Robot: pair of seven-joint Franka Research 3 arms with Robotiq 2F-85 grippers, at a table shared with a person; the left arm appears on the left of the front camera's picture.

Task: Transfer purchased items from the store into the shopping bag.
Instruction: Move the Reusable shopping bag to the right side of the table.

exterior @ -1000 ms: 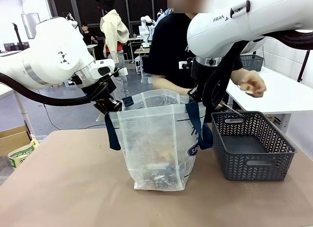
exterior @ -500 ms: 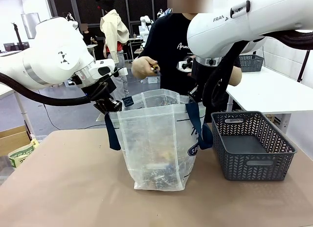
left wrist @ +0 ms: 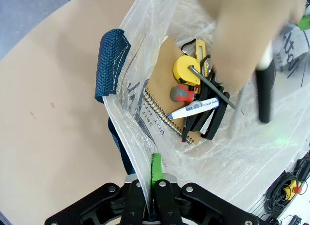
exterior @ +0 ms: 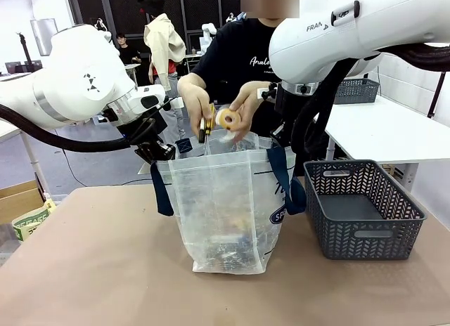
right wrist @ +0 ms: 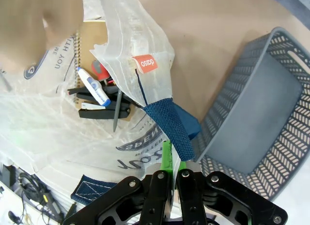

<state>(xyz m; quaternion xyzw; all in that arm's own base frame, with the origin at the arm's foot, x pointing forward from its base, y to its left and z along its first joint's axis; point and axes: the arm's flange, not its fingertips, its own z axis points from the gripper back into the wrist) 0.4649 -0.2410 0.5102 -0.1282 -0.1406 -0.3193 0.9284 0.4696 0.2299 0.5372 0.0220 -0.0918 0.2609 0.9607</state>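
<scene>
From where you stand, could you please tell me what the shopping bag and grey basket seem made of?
The shopping bag: thin translucent plastic, probably; contents show through, walls crinkle. Its handles: navy woven webbing, ribbed texture. The basket: seemingly moulded matt grey plastic, lattice walls.

The front camera sits raised above the near side of the bench (exterior: 84,270), facing across to the person (exterior: 242,66) at the far edge, with the shopping bag (exterior: 225,199) close ahead. The wrist cameras look down past the left end effector (left wrist: 151,179) and right end effector (right wrist: 172,162), from opposite rims, into the same bag's mouth.
</scene>
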